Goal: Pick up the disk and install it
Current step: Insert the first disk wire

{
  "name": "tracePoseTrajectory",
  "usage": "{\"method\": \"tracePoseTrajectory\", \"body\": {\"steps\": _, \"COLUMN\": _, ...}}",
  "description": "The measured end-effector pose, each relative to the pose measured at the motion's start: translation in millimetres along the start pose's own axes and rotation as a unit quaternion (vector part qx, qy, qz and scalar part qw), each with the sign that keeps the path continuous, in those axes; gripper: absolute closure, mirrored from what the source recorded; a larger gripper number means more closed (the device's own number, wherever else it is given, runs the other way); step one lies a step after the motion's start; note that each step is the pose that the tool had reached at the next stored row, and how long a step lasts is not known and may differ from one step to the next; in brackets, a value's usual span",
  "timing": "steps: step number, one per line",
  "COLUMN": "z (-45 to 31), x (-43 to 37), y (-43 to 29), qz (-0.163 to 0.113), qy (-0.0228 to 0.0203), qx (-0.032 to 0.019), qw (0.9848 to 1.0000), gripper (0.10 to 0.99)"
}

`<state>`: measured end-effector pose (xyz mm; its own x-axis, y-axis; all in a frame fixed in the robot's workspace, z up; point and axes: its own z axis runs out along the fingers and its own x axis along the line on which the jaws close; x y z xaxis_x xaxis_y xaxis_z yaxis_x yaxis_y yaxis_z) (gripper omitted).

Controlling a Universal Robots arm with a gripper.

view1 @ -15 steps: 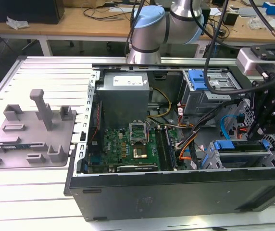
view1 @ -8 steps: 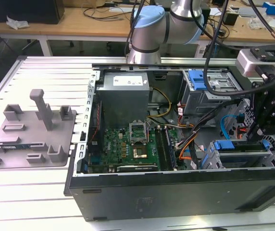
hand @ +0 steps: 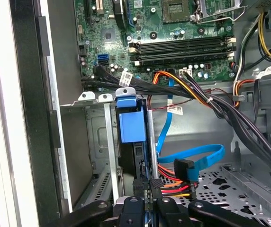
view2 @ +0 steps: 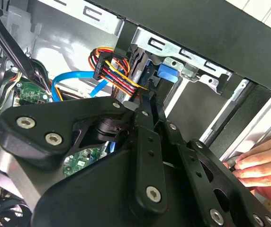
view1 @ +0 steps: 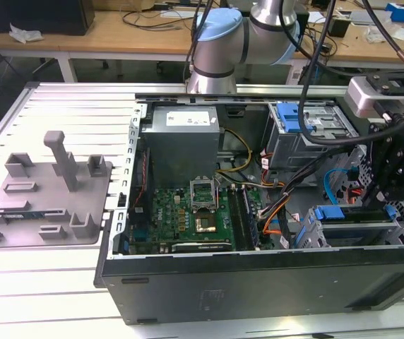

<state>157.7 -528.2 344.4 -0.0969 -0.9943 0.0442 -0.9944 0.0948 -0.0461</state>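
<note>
pincer [hand: 147, 208]: black, low inside the open computer case at the exterior view's right; its fingers meet around the edge of the disk standing in the drive cage, clamped on it as far as the first wrist view shows.
disk [hand: 131, 125]: on edge in a slot of the drive cage, its blue bracket tab facing out; dark body below the tab running down into the pincer. seen also in the second wrist view [view2: 166, 71] as a blue tab beyond the pincer linkage.
drive cage [hand: 97, 142]: grey sheet metal bay with upright dividers, next to the case's outer wall; the slot beside the disk is open.
computer case [view1: 258, 289]: black tower lying on its side on the desk, side panel off.
motherboard [view1: 188, 212]: green, flat in the case, memory slots and processor socket showing.
cables [hand: 192, 163]: a blue flat cable and a red-yellow-black bundle with a black plug, just beside the disk's lower end.
grey stand [view1: 50, 187]: plastic, with posts, on the desk at the exterior view's left, well apart from the case.
person's hand [view2: 261, 163]: outside the case, near the pincer linkage in the second wrist view.
desk [view1: 61, 106]: slotted aluminium surface.
</note>
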Motion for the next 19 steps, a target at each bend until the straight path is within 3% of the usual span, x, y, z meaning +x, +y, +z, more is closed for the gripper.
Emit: {"method": "tracePoseTrajectory", "body": {"steps": 19, "z": 4.2, "x": -0.2, "y": -0.1, "qz": 0.000, "qy": 0.0000, "qx": -0.0007, "qw": 1.0000, "gripper": 0.922}}
